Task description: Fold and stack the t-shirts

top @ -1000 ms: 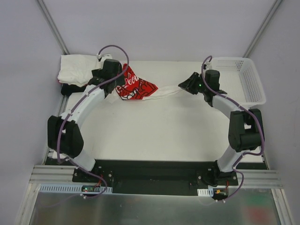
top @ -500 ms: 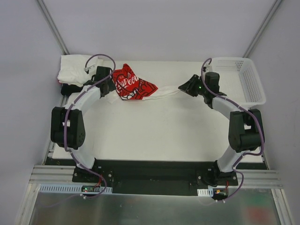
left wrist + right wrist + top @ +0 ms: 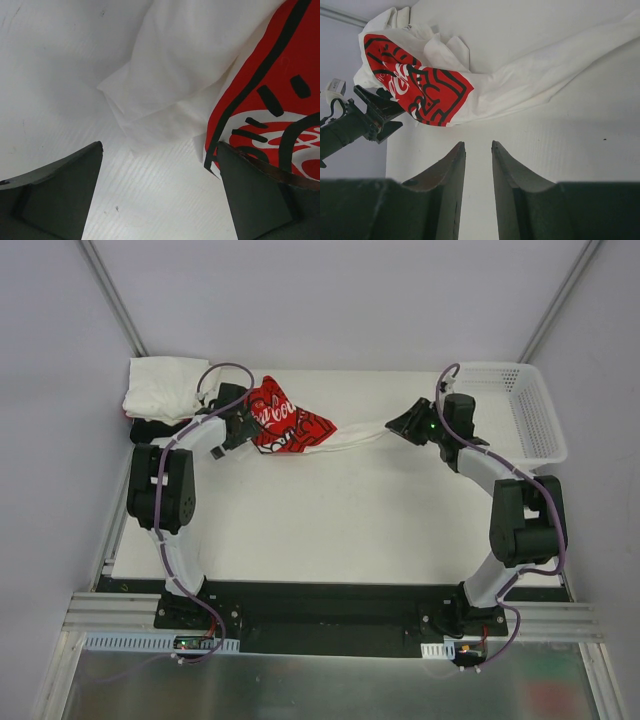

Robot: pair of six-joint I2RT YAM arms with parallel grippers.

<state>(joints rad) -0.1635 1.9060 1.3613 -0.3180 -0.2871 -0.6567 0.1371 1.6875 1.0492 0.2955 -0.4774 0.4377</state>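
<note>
Shirt (image 3: pixel 290 428), white with a red print, lies crumpled at the table's (image 3: pixel 330 520) far side, left of centre. Its white tail is twisted out toward the right gripper (image 3: pixel 477 144). The wrist views add detail. The left gripper (image 3: pixel 160 146), jaws wide apart, frames a white fold beside the print. The right jaws stand narrowly apart, with only table between them. White shirts (image 3: pixel 160 390) are piled in the far left corner. The basket (image 3: pixel 525 415) stands at the far right.

White table (image 3: pixel 330 520). Red-printed shirt (image 3: pixel 287 426) crumpled on it just beside left claw (image 3: pixel 244 420), its white tail running across toward right claw (image 3: pixel 396 426). White shirt pile (image 3: pixel 160 390) outboard of left claw; mesh basket (image 3: pixel 528 412) outboard of right claw.
</note>
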